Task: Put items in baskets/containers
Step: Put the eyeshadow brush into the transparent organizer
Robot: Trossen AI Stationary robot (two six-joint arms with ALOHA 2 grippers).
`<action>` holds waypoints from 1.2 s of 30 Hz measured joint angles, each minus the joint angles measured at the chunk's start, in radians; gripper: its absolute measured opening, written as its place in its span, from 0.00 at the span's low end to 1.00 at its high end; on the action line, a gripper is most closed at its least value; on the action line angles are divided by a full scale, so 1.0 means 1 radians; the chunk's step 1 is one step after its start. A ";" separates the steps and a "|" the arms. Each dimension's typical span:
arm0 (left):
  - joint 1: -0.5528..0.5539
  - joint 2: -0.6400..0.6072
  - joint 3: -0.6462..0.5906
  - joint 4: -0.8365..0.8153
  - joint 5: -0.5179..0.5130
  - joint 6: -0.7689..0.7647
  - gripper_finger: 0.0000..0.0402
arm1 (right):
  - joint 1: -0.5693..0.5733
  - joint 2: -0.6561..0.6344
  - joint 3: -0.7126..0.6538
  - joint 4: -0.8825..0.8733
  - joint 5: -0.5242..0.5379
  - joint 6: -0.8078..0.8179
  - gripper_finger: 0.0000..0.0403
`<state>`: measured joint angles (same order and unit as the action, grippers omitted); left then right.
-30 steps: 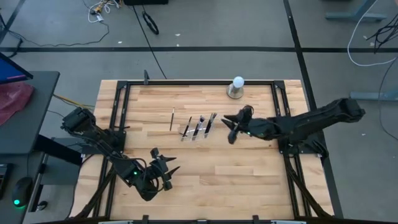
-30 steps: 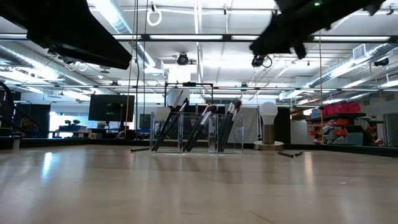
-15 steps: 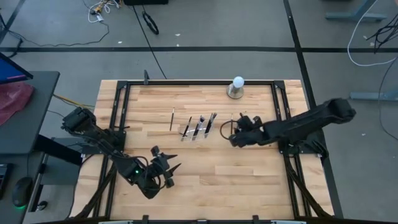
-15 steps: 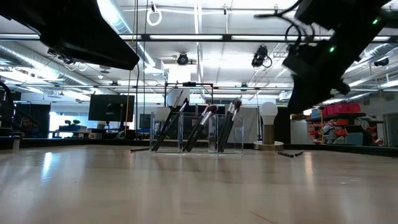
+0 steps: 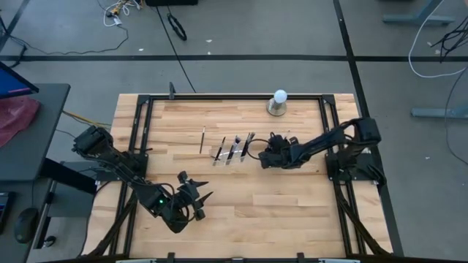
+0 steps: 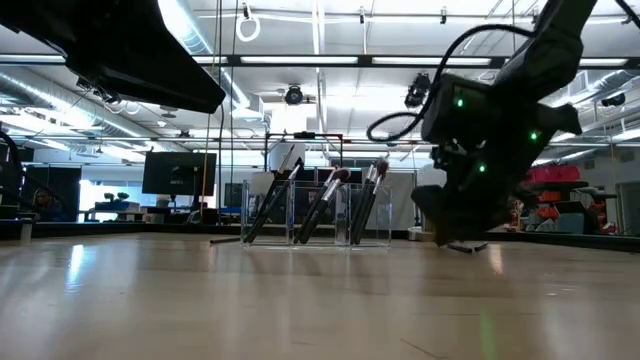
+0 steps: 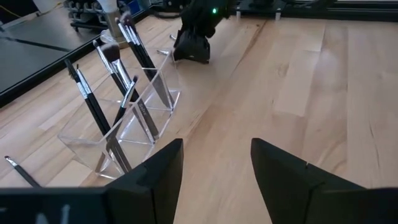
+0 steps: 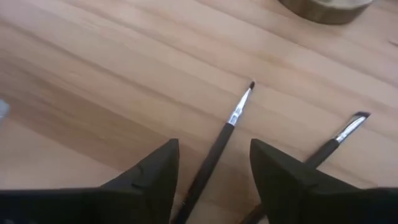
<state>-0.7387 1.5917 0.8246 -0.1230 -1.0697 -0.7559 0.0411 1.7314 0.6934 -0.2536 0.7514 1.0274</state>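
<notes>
The right gripper [image 5: 265, 156] sits low over the table just right of centre in the overhead picture, its fingers [image 8: 152, 180] spread apart and holding nothing. Between them, in its own wrist picture, a thin brush [image 8: 219, 146] lies flat on the wood with its silvery collar and dark tip pointing away from the gripper; a second brush [image 8: 333, 142] lies just beside it, outside one finger. In the level picture this gripper [image 6: 462, 225] hangs at the right of the frame, nearly down on the table. Just left of it in the overhead picture stands the clear holder [image 5: 232, 150], with several dark brushes [image 6: 322, 205] leaning in its compartments, bristles up. One more brush [image 5: 202, 139] lies loose on the table [image 5: 234, 197] to the left of the holder. A white ball on a grey base [image 5: 278, 101] stands at the upper edge of the table, above the right gripper. The left gripper [image 5: 199, 204] waits at the lower left of the table, well apart from the holder, its fingers [image 7: 149, 180] also parted and empty.
</notes>
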 joint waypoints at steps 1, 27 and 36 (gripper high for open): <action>0.000 0.000 0.000 0.000 0.000 0.000 0.49 | -0.004 0.013 0.000 0.001 0.002 0.011 0.49; -0.006 0.000 0.000 0.000 0.001 -0.001 0.49 | 0.137 0.047 -0.109 0.216 -0.005 0.004 0.02; -0.006 0.000 0.000 0.000 0.001 -0.003 0.49 | 0.343 0.051 -0.111 0.239 0.014 0.136 0.02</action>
<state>-0.7444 1.5917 0.8246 -0.1234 -1.0687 -0.7592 0.3837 1.7821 0.5819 -0.0148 0.7655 1.1629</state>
